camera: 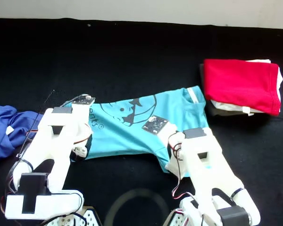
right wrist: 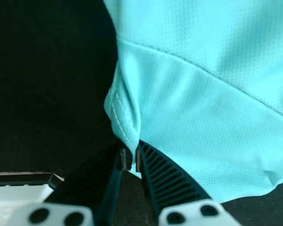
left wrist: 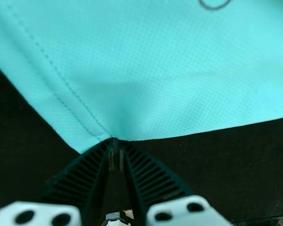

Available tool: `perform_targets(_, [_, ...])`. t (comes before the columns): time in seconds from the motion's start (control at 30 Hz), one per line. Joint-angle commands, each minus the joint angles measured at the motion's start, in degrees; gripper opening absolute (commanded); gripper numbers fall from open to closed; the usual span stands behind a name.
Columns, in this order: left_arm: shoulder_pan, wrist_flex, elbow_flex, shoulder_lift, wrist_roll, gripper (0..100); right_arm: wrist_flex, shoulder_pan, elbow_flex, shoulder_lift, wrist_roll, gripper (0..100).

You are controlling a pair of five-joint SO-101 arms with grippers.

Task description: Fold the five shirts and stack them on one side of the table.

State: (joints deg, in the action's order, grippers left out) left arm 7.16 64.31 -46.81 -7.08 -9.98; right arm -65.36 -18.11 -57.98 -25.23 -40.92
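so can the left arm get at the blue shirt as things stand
Probably not yet: the left gripper is shut on the teal shirt. The blue shirt lies close beside, nothing between.

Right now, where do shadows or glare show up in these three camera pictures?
High view: the black table swallows light, no glare; the white arms look bright. Left wrist view: a soft shadow lies on the teal shirt just ahead of the left gripper. Right wrist view: the shirt's pinched fold is shaded beside the right gripper.
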Motion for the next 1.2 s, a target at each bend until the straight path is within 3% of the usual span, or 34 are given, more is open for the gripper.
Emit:
perform_targets(0.0, [0.66,-0.62,-0.92,-0.31,-0.53,1,1.27,0.84,1.63,-1.54,-0.26,1.0])
perform_targets(0.2, [0.92,-0.53,-1.45,0.22,-0.62,1,-3.82,0.66,12.35,-1.63,8.53,11.9])
perform_targets(0.33, [5.14,-0.88,-1.80,0.22,-1.67,1,-12.35,3.03,24.22,-1.63,10.29,11.9])
perform_targets(0.47, [9.36,-0.88,-1.98,0.22,-6.15,1,-14.37,8.92,30.02,-1.36,9.76,11.9])
perform_targets(0.63, [12.18,-0.62,-1.54,-0.31,-6.33,1,-6.90,12.70,24.22,2.07,9.76,10.7])
perform_targets(0.77, [10.68,0.88,2.07,-0.31,-6.24,1,3.47,13.67,15.96,8.48,9.85,1.0])
perform_targets(0.97, [5.85,8.70,13.85,-0.31,-5.89,1,11.12,17.80,14.46,18.86,9.93,1.3])
perform_targets(1.17, [5.67,9.58,17.10,0.31,-5.89,1,14.11,24.31,15.60,23.25,6.42,1.3])
